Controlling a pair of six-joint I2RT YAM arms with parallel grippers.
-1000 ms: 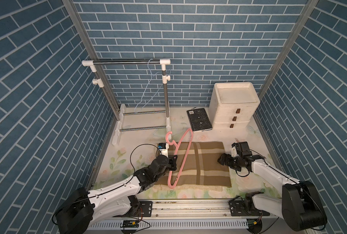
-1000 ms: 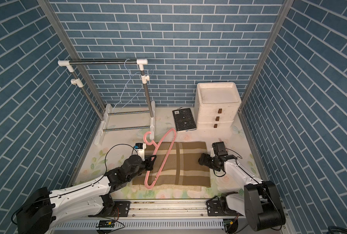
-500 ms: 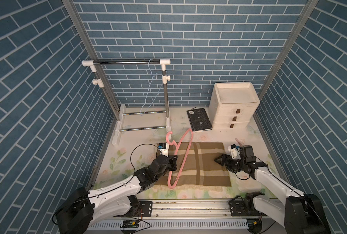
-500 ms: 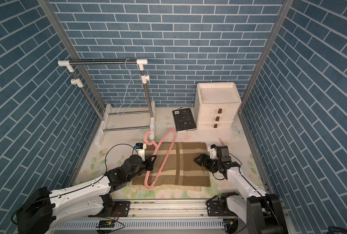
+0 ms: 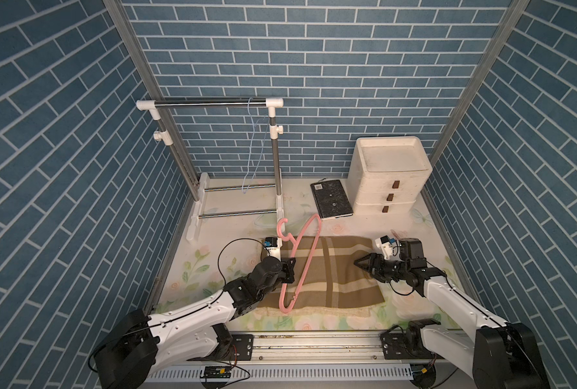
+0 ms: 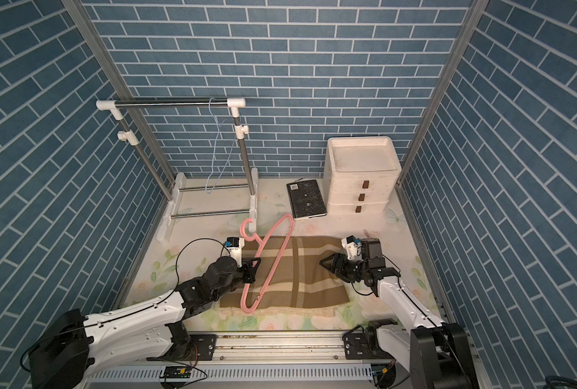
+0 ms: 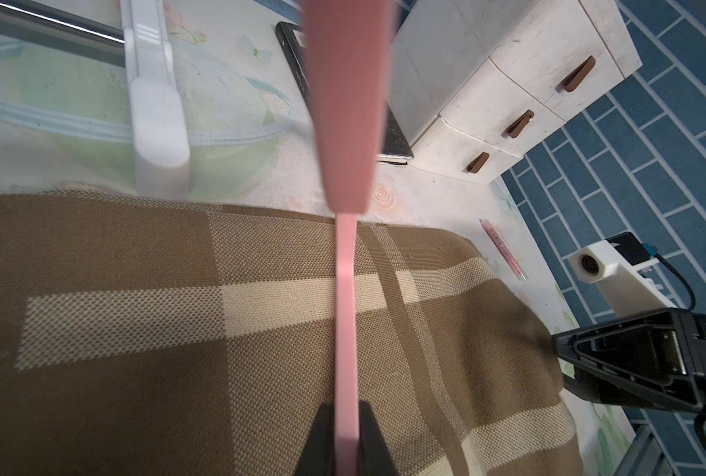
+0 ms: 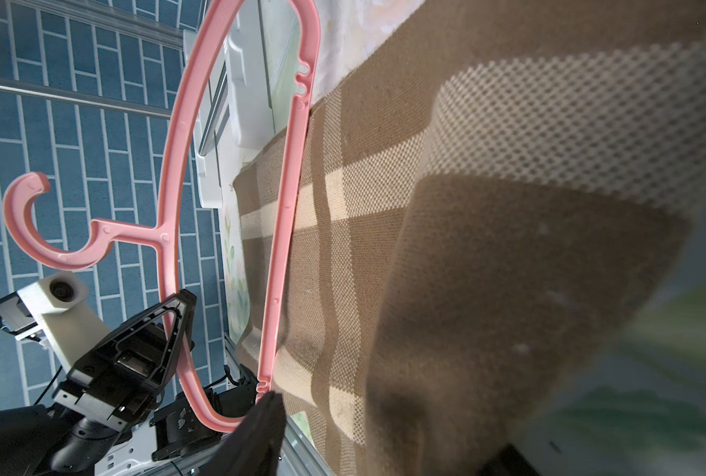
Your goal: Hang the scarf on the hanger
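Scarf: lower centre in both top views, spread on the table with its right end raised, and draped over nothing.
Hanger: pink, held slanted over the scarf's left part, hook toward upper left.
Left gripper: fingers clamped tight on the hanger's shoulder.
Right gripper: at the scarf's right edge, jaws apart with cloth between them. No pinch shows.
Done: hanger in hand.
Left: likely everything else. The cloth must be pinched, lifted and drawn over the hanger's bar.
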